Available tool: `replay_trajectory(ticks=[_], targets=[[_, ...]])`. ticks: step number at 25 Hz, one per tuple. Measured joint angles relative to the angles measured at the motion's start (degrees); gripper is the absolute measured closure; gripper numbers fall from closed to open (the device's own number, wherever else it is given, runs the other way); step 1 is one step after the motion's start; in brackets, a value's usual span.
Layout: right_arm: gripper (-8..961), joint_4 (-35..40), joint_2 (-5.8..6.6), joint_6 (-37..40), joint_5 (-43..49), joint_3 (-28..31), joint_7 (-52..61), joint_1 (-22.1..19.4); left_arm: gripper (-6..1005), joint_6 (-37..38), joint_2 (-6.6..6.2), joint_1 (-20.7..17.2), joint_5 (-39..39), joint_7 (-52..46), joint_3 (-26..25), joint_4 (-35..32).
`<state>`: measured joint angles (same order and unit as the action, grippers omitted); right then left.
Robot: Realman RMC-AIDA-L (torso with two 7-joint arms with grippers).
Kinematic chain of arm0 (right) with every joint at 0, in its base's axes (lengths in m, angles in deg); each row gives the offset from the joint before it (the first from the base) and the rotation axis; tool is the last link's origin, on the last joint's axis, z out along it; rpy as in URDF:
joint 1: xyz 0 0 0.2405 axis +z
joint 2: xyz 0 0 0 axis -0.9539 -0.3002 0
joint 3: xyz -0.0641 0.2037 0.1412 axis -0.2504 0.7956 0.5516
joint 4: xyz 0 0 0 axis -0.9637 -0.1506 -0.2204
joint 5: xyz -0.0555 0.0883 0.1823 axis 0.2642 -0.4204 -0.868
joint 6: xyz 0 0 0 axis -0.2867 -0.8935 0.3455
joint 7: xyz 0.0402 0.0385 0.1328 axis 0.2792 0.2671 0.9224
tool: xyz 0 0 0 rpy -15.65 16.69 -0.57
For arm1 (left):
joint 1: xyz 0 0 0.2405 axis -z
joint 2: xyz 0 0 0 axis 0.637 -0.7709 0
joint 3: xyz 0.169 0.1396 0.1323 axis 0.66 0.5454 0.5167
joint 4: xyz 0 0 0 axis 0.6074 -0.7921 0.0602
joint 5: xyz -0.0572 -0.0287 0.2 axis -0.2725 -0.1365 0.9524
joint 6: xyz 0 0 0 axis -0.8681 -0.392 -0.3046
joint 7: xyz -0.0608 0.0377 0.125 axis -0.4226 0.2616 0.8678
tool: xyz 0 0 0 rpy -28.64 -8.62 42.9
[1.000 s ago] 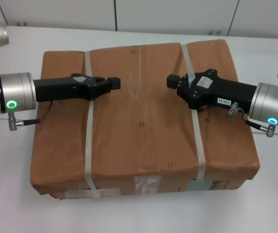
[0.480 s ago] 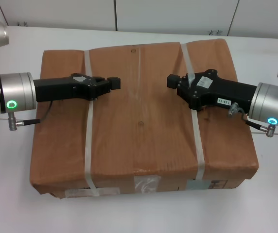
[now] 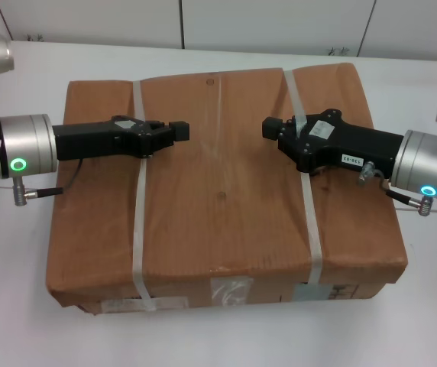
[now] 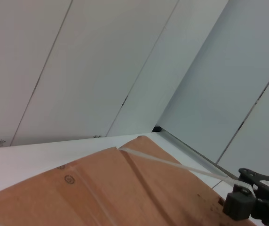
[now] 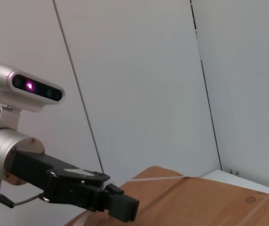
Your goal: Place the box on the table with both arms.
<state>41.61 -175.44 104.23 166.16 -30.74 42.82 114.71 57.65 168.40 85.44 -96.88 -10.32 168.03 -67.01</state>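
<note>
The box [image 3: 218, 191], flat and wrapped in brown paper, hangs by its straps just above the white table [image 3: 20, 306]. Two white straps [image 3: 139, 214] cross it and labels [image 3: 234, 290] sit on its front edge. My left gripper [image 3: 180, 131] reaches in from the left over the box top, shut and holding up the left strap. My right gripper [image 3: 270, 128] reaches in from the right under the right strap [image 3: 309, 222], shut and holding it up. The two tips face each other with a gap between them. The right wrist view shows the left gripper [image 5: 127, 208] above the box [image 5: 205, 202]. The left wrist view shows the right gripper [image 4: 238, 207] over the box [image 4: 101, 193].
A pale panelled wall [image 3: 280, 23] runs along the table's far edge. Bare tabletop lies around all sides of the box, widest at the left [image 3: 12, 252] and right [image 3: 432, 290].
</note>
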Motion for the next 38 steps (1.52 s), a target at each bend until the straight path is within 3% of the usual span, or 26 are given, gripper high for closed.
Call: replay_trajectory(ticks=[23, 38], targets=[[932, -0.2, 0.00, -1.1, 0.0, 0.0, 0.0, 0.3, 941, -0.2, 0.09, 0.0, 0.0, 0.0, 0.0, 0.1], [931, -4.5, 0.00, -9.4, 0.0, -0.2, 0.5, 2.9, 941, -10.3, 1.08, -0.3, 1.7, 0.0, 0.1, -0.1]])
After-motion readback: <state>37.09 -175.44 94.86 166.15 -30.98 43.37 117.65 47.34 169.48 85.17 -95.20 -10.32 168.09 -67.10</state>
